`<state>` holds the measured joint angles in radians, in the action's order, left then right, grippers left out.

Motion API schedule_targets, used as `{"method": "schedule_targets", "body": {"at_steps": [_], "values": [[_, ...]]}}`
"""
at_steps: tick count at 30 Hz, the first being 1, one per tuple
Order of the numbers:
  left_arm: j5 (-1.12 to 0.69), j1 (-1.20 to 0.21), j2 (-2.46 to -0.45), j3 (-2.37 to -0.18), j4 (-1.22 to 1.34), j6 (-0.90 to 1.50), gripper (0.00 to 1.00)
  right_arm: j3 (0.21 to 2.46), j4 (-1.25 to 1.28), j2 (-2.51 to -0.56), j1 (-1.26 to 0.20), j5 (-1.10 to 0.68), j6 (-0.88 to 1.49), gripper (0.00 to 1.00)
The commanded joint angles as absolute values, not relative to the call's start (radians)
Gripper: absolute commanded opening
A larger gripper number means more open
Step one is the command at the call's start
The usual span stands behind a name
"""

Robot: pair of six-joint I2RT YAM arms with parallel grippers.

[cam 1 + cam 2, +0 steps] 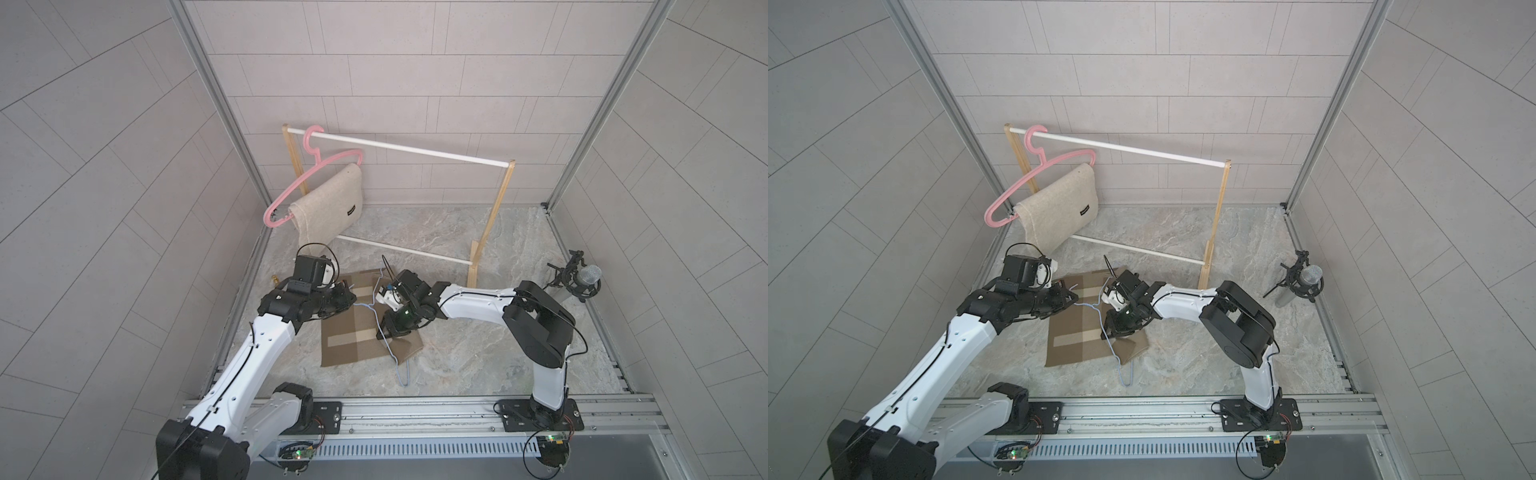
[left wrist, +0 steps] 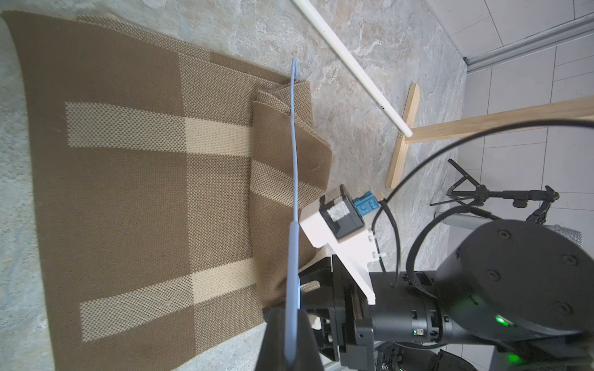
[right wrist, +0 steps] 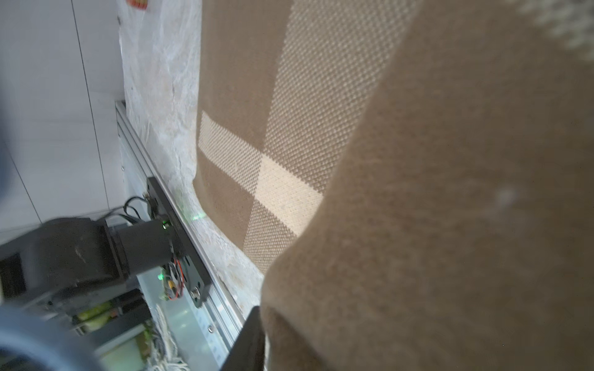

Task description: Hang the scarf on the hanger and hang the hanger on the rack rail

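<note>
Though amid tiled walls, marbled tabletop.

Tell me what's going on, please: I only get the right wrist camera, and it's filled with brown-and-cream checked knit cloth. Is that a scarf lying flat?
Observer: Mostly. The brown-and-cream checked scarf lies on the marbled grey table, with one edge bunched up at the right gripper.
Operator: Where's the hanger?
Observer: A thin light-blue wire hanger stretches over the scarf, and the left gripper is shut on it.
Operator: Is anything hung up already?
Observer: Yes. A pink plastic hanger on the wooden rack's white rail carries a plain beige scarf.
</note>
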<state>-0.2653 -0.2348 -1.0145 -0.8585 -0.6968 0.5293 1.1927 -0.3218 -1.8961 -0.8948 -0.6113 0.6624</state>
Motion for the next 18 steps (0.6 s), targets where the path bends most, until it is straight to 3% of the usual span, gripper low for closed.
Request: {"method": "schedule_targets", "body": {"at_steps": [1,5,11,18], "values": [[-0.269,-0.23,-1.008,-0.872,-0.701,0.537,0.0,1.149,-0.322,-1.771,-0.878,-0.576,0.644,0.37],[-0.282,-0.23,-1.007,-0.881,-0.703,0.543,0.0,1.073,-0.41,-1.655,-0.832,-0.523,0.605,0.5],[-0.308,-0.231,-1.007,-0.895,-0.703,0.555,0.0,0.994,-0.445,-1.527,-0.747,-0.49,0.59,0.57],[-0.306,-0.237,-1.037,-0.921,-0.702,0.563,0.0,1.035,-0.326,-1.536,-0.801,-0.561,0.606,0.67]]}}
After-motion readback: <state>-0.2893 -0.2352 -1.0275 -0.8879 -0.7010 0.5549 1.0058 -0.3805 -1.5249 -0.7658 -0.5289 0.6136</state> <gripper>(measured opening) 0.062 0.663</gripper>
